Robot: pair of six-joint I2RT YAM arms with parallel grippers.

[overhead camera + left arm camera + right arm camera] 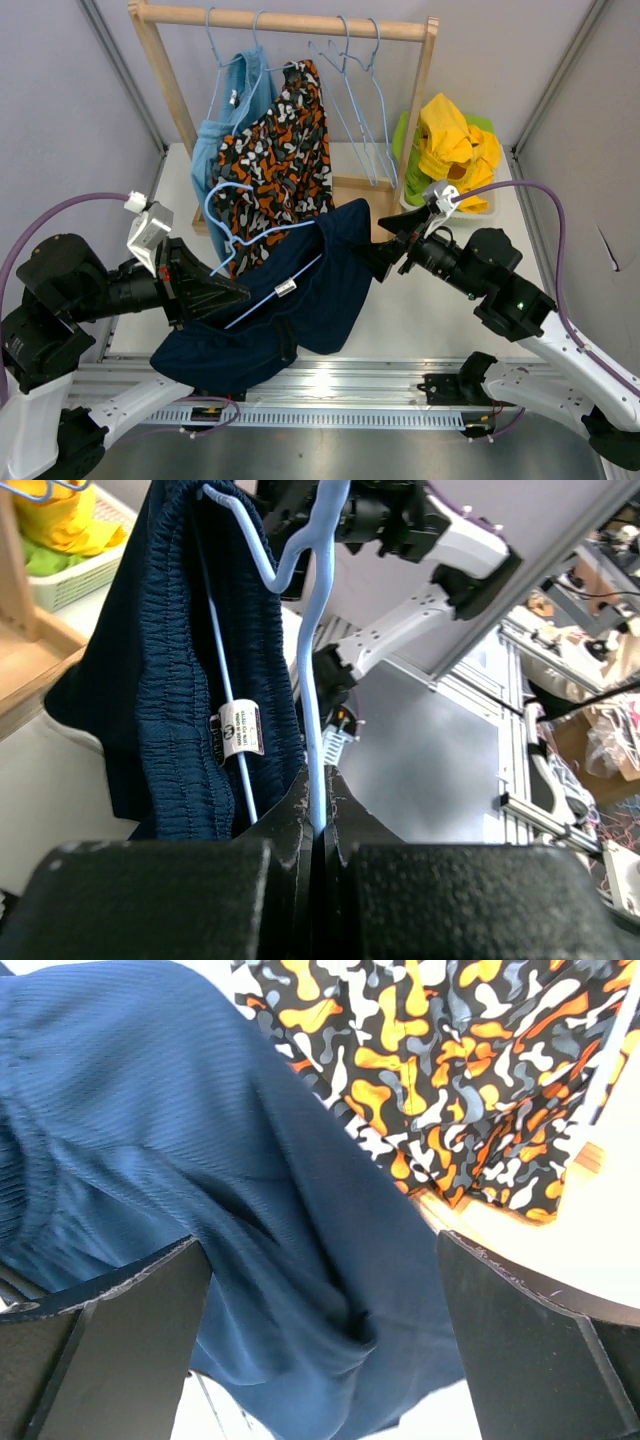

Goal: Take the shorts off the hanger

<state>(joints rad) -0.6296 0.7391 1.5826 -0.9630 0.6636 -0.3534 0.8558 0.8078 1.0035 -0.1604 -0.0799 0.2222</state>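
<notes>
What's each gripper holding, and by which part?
Left gripper: shut on the light blue wire hanger, pinching a straight stretch of its wire. Right gripper: open, holding nothing; navy fabric shorts lie between its fingers.

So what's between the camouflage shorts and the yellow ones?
Between the camouflage shorts and yellow shorts hang empty light-blue hangers on the wooden rail, shown in the top view.

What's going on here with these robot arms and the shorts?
The left pincer is shut on a light blue hanger carrying the navy shorts, held off the rack. The right pincer is wide open at the navy fabric, not gripping it yet. The camouflage shorts and light blue shorts hang on the rack; the yellow shorts and lime green shorts lie in the basket at the back right.
</notes>
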